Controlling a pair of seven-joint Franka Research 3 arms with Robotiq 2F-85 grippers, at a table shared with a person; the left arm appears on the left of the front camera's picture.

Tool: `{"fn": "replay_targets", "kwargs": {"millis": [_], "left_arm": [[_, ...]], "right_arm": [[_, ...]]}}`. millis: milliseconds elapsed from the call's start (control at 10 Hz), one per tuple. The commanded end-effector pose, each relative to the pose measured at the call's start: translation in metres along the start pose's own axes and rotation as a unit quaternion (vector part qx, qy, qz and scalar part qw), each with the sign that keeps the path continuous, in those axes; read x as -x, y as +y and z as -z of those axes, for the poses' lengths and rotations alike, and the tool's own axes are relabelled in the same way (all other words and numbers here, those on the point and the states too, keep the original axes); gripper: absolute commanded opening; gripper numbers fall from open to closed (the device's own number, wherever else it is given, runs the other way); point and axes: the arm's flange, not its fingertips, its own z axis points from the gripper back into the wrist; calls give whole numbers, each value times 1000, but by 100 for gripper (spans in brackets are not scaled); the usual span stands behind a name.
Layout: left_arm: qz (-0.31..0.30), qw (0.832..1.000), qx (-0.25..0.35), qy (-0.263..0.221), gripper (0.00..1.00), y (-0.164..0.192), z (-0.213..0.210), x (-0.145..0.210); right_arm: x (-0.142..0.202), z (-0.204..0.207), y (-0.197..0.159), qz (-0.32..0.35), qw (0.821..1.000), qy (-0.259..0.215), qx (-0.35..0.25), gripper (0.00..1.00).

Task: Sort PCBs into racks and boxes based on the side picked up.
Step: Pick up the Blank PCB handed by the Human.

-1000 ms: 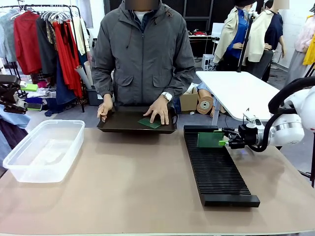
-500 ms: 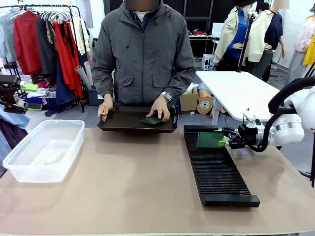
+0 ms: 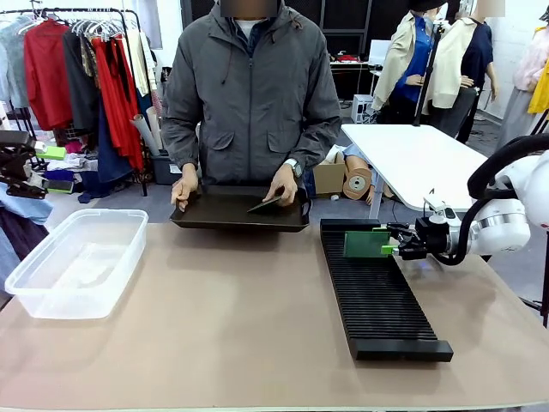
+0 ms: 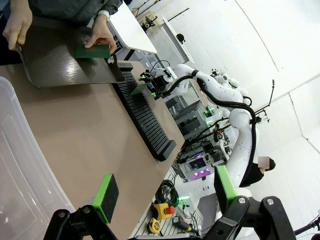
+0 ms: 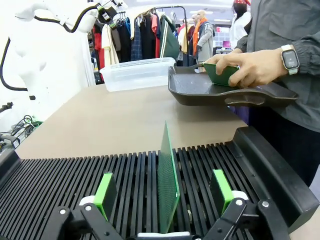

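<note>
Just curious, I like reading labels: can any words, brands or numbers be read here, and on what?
None can be read.
Screens behind the table: too small and blurred.
Wristwatch: too small to read.
Circuit board in the rack: dots, no legible print.

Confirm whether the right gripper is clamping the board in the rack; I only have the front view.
Observer: No. In the right wrist view the right gripper is open; the PCB stands upright in a rack slot, with gaps to both pads.
Operator: Report the left gripper.
Observer: The left gripper is open and empty, above the table beside the clear box.
</note>
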Motion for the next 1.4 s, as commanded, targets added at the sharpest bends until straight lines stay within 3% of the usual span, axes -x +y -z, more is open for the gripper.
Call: {"fn": "replay_targets", "kwargs": {"millis": [0, 600, 1300], "left_arm": [[-5, 1000, 4, -2, 100, -3, 0, 0], [-5, 1000, 4, -2, 100, -3, 0, 0], [-5, 1000, 4, -2, 100, -3, 0, 0]], "right_arm": [[-3, 0, -1, -3, 1000, 0, 0, 100], [0, 0, 0, 0, 1000, 0, 0, 100], [-79, 19, 22, 45, 998, -34, -12, 100]]}}
